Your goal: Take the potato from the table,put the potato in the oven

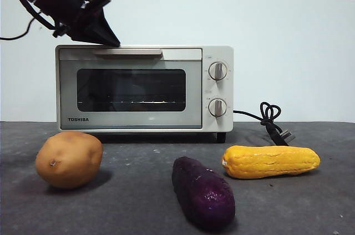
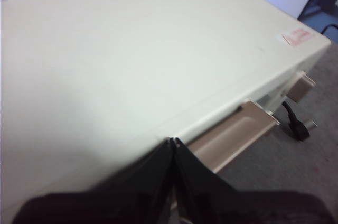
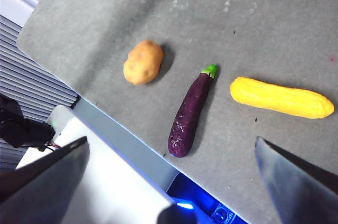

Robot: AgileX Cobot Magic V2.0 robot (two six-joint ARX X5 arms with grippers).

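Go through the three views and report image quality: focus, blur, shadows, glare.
Front view: sharp, even light, soft shadow under the potato. Left wrist view: soft and washed out, the oven top pale, the left end effector a dark blur. Right wrist view: table crisp, right end effector jaws blurred at the edges.

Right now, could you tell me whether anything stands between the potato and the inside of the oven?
Yes: the oven door is shut, closing off the cavity. The potato sits on the table in front.

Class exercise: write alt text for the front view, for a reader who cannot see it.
A closed oven stands at the back of a table; the left gripper, jaws shut, touches its top. In front lie a potato, purple vegetable and yellow vegetable.
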